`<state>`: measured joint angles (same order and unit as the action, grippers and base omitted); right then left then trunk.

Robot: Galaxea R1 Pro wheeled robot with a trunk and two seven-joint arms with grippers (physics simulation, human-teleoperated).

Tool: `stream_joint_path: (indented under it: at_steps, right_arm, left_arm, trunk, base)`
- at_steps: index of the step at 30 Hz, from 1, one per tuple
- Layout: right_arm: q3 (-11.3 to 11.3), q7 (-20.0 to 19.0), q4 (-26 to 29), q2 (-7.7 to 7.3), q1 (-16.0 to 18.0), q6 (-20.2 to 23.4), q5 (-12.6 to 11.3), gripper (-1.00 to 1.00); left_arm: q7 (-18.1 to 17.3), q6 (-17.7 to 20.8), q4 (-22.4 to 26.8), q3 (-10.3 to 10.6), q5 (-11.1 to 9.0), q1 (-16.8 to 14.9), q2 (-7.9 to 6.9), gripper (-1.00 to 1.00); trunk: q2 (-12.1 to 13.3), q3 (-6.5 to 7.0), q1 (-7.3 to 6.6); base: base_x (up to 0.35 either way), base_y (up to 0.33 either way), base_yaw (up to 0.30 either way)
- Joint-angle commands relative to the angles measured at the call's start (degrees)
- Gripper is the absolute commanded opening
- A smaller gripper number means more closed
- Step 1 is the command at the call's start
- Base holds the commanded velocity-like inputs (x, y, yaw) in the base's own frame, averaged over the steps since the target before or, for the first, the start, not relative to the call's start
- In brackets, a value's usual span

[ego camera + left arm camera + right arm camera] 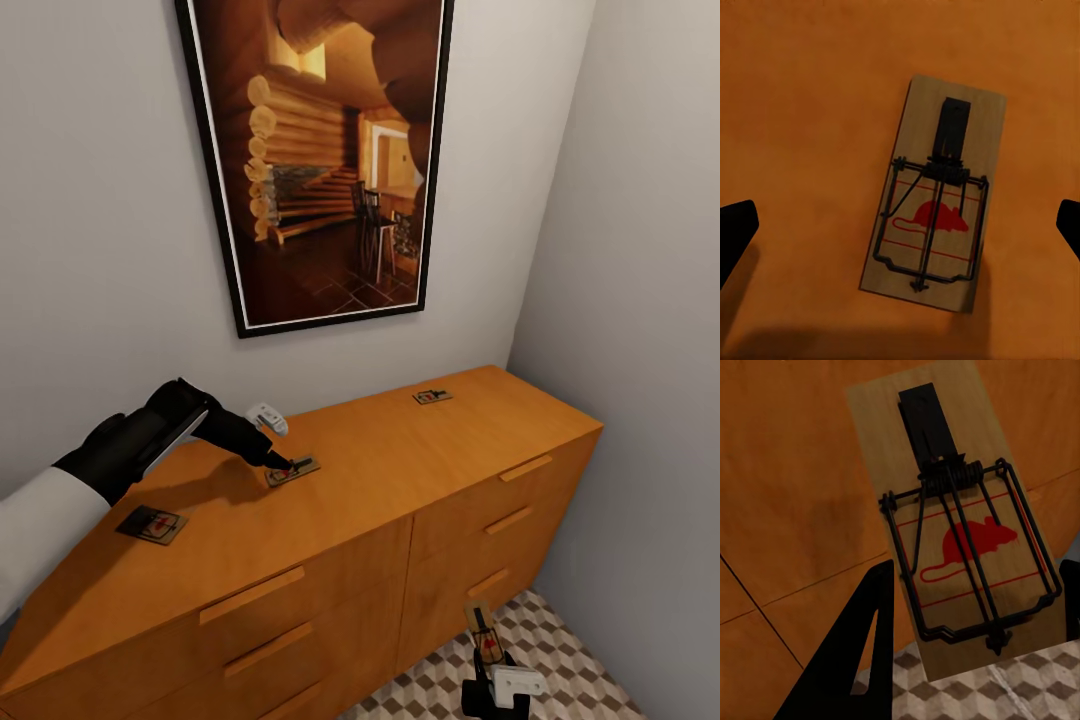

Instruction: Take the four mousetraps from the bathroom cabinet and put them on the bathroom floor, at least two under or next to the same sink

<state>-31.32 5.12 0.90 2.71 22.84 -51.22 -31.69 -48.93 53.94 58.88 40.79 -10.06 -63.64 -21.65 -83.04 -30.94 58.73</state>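
Three mousetraps lie on top of the orange-brown cabinet [400, 470]: one at the left [152, 524], one in the middle [292, 469] and one at the far right [432, 396]. My left gripper [278, 461] hovers right over the middle mousetrap [937, 225], open, with its dark fingertips [735, 232] wide apart on either side and not touching it. Low in front of the cabinet drawers, my right gripper [490, 672] is shut on a fourth mousetrap [484, 632], which stands up out of the fingers [862, 645] above the cube-patterned bathroom floor [570, 665]. The sink is out of view.
The cabinet stands in a corner, with a grey wall behind it and another close on its right. A large framed picture [320, 160] of a log interior hangs above it. A narrow strip of tiled floor shows between the drawers and the right wall.
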Motion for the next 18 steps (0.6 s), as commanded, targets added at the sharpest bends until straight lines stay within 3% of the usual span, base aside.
stream_joint_path:
  at_steps: [1,18]
  right_arm:
    - [-0.5,0.4,0.0,0.02,0.0,-0.1,-0.1,-1.0]
    - [-0.5,0.4,0.0,0.02,0.0,-0.1,-0.1,-1.0]
  left_arm:
    - [0.2,0.4,0.0,0.2,-0.5,-0.1,-0.02,1.0]
    - [0.2,0.4,0.1,0.9,-0.5,-0.1,0.03,1.0]
  trunk:
    - [0.0,-0.06,0.0]
    - [0.0,-0.06,0.0]
  base:
    - [0.005,-0.014,0.0]
    - [0.007,-0.033,0.0]
